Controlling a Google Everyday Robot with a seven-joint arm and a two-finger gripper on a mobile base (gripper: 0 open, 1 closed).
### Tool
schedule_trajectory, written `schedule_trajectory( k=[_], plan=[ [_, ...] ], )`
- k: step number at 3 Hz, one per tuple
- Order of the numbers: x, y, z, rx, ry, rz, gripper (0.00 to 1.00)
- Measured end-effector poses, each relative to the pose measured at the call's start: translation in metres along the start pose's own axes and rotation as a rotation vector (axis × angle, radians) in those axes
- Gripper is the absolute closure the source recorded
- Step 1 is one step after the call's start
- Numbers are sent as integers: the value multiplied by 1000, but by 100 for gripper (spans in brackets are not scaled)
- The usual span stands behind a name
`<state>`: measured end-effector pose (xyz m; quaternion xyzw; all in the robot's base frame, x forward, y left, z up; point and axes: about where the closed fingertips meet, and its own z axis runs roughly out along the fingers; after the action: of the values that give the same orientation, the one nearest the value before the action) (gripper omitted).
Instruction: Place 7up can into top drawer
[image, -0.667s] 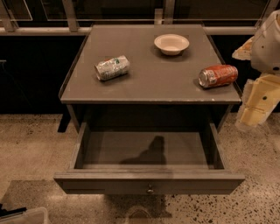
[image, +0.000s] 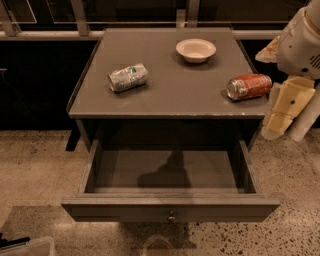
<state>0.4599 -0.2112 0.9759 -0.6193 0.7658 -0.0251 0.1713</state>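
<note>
The 7up can (image: 128, 77), crinkled silver-white with green markings, lies on its side on the left part of the table top (image: 170, 95). The top drawer (image: 170, 210) is pulled open below the table top, with a small round knob (image: 171, 217) on its front panel and nothing in its dark interior. My gripper (image: 287, 111), cream-coloured, hangs off the table's right edge, just right of the orange-red can and far from the 7up can. It holds nothing.
An orange-red can (image: 248, 86) lies on its side near the table's right edge. A white bowl (image: 196, 50) stands at the back middle. A railing (image: 50, 35) runs behind the table. A speckled floor (image: 35, 170) surrounds it.
My gripper has shifted slightly left beside the table's right edge. The cans, the bowl and the drawer have not moved.
</note>
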Motion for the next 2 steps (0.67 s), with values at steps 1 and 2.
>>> schedule_trajectory(
  k=[1, 2],
  plan=[
    [-17, -30, 15, 2, -51, -56, 0],
    [-45, -61, 30, -3, -102, -118, 0]
  ],
)
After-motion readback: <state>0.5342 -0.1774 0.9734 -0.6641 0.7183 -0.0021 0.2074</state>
